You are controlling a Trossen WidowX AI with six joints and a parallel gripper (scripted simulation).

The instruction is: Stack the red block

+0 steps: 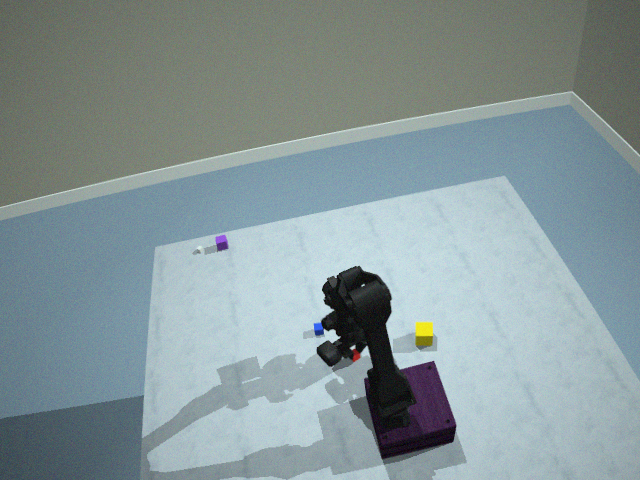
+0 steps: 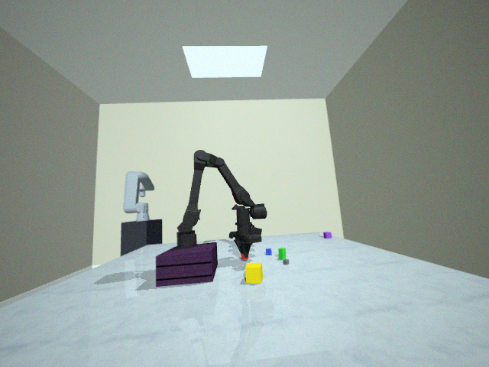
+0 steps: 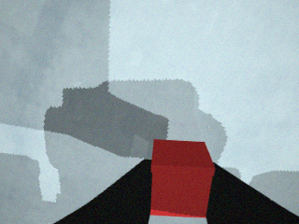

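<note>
The red block (image 1: 356, 355) (image 2: 243, 257) (image 3: 179, 187) is between the two black fingertips, which touch its two sides in the wrist view. My gripper (image 2: 244, 254) (image 3: 177, 171) is shut on it, pointing down, low at the table top; whether the block touches the table cannot be told for certain. The green tower (image 2: 282, 253) stands upright on the table to the right of the gripper in the exterior view. In the top view the tower is hidden behind the arm.
A blue block (image 1: 318, 328) (image 2: 268, 251) lies near the gripper. A small grey block (image 2: 286, 261) lies beside the tower. A yellow block (image 1: 423, 334) (image 2: 254, 273) sits nearer the purple base (image 1: 426, 403) (image 2: 185, 265). A purple block (image 1: 221, 242) (image 2: 327, 235) is at the far edge.
</note>
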